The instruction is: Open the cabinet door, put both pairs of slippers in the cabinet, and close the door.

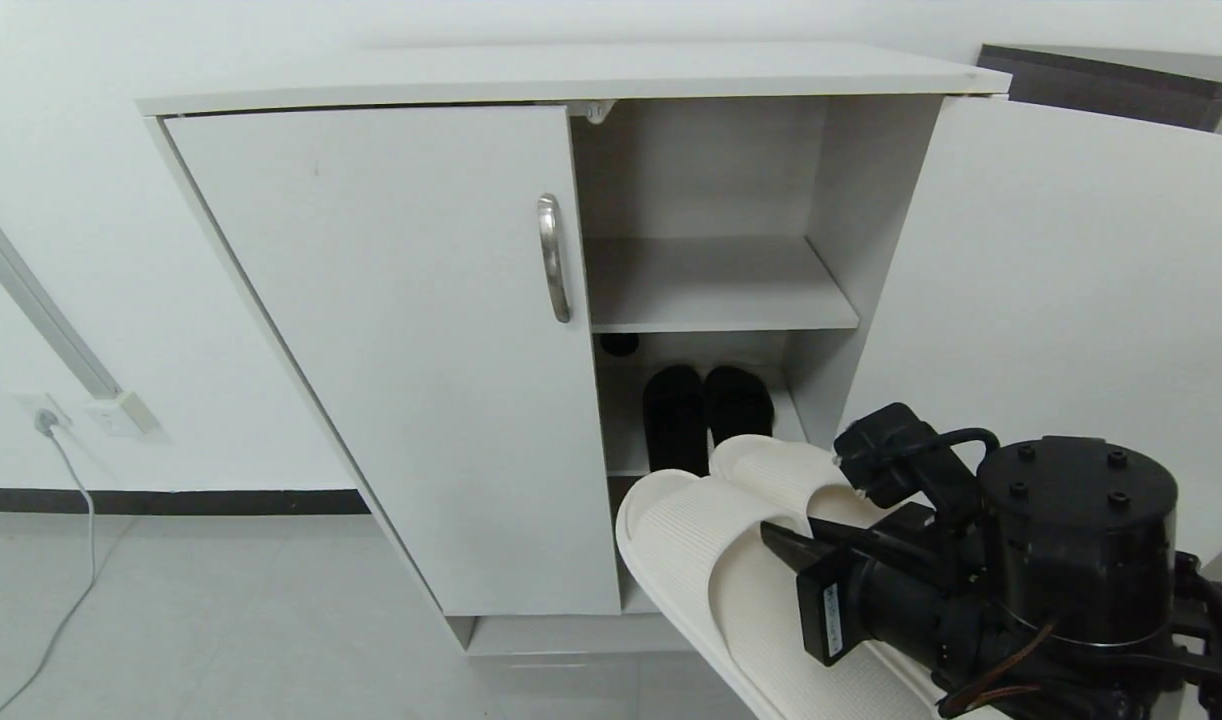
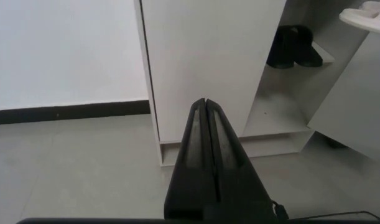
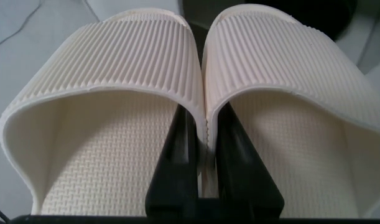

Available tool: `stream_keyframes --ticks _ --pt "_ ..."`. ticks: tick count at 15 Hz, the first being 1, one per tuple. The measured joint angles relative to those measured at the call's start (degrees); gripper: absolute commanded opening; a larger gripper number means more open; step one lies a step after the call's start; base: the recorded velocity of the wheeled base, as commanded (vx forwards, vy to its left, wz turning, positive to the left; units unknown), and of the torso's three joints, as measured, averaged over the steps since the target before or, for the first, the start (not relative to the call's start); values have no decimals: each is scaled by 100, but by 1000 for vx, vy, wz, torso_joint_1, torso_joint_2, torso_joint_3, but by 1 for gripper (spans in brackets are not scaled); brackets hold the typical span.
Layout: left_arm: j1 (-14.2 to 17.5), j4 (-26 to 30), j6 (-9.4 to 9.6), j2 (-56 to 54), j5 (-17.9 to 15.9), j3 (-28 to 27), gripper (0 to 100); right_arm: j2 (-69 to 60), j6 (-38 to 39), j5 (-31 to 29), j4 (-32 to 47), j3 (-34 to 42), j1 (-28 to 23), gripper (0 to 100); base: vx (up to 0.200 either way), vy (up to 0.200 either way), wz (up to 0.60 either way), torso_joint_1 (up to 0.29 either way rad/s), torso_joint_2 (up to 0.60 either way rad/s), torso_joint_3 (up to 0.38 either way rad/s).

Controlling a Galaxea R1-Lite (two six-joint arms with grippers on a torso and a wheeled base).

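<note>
Clamped together by the right gripper (image 3: 204, 134) on their inner straps, the white slippers (image 1: 691, 560) are held at six o'clock of the black slippers (image 1: 706, 415) shelved in the cabinet (image 1: 571, 75), whose shelf (image 1: 621, 430) could be struck, dislodging them; the left gripper (image 2: 205, 118) is pressed together, empty.

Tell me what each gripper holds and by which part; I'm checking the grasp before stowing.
The right gripper pinches the white slippers together by the touching inner edges of their straps. The left gripper is shut, holding nothing.
</note>
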Motion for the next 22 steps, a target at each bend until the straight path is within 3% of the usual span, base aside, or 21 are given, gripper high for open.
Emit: stream_keyframes --ticks 4,8,14,17,22 --pt "2 -2 -11 0 44 -2 0 96 0 -117 -79 -74 46 0 0 0 0 0 0 0" --pt "2 -2 -1 0 39 -2 0 417 228 -1634 377 -830 221 0 0 0 0 0 0 0" --pt "2 0 -15 0 48 -2 0 841 1391 -2898 2876 -2850 596 0 0 0 0 0 0 0" --pt "2 0 -17 0 46 -2 0 1003 1503 -3372 3667 -3906 634 0 0 0 0 0 0 0" --pt "2 0 -20 0 48 -2 0 1075 1030 -3468 3243 -4270 438 0 0 0 0 0 0 0"
